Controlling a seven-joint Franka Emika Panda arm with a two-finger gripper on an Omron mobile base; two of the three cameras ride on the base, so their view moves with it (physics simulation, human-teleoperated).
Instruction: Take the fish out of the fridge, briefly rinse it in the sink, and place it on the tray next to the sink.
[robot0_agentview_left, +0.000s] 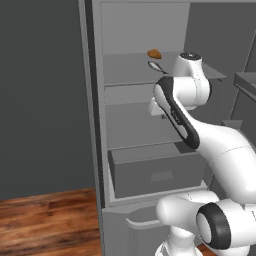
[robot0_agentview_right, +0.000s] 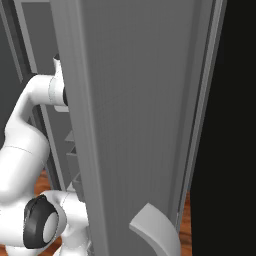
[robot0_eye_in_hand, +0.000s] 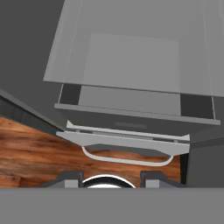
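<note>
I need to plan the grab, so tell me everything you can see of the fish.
The fish is a small, slim, silvery-grey pointed oval, lying flat on an upper shelf of the open fridge. A rounded orange-brown lump sits just behind it, seemingly apart. Nothing grips it; the arm's white elbow stands right of it. Finer detail is too small to tell.
</note>
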